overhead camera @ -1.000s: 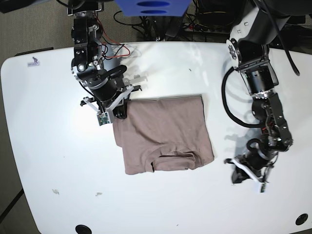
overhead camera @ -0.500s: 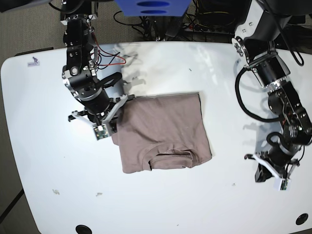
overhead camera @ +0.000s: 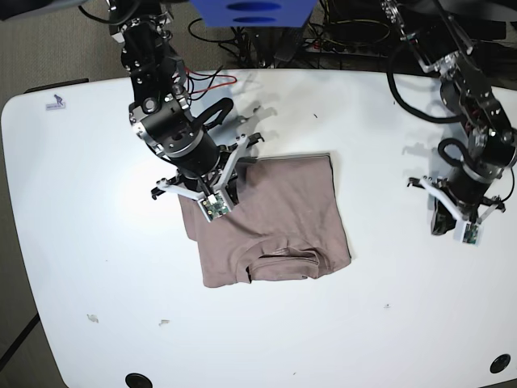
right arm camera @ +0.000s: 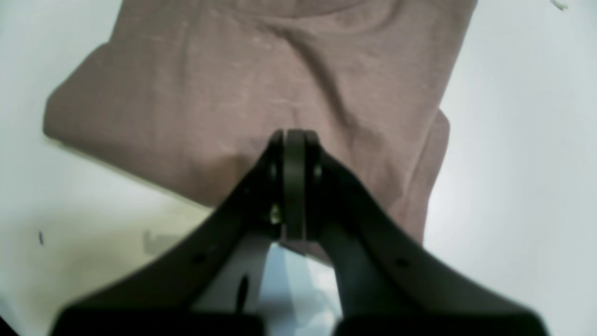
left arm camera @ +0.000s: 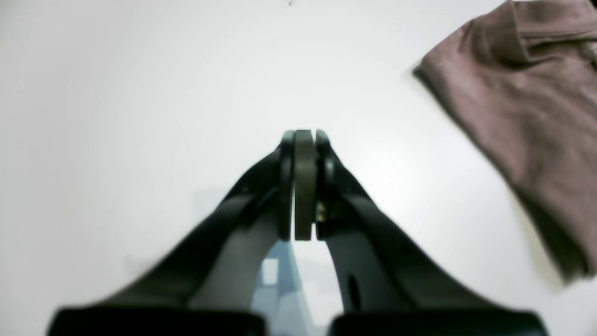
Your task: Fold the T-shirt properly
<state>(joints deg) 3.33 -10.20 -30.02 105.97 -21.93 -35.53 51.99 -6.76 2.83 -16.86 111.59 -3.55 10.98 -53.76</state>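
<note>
The folded T-shirt (overhead camera: 271, 218) lies mid-table (overhead camera: 81, 242), its upper left corner hidden by the right gripper (overhead camera: 216, 192). The wrist views show both grippers' jaws together and empty; the left gripper (left arm camera: 303, 140) hangs over bare table, shirt at upper right.

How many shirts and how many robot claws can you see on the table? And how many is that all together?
Dusty mauve-brown T-shirt of thin wrinkled fabric, folded on the white table: 1
Black robot grippers: 2, the left gripper off to the side over bare table, the right gripper over the T-shirt, both closed
Total: 3
</note>
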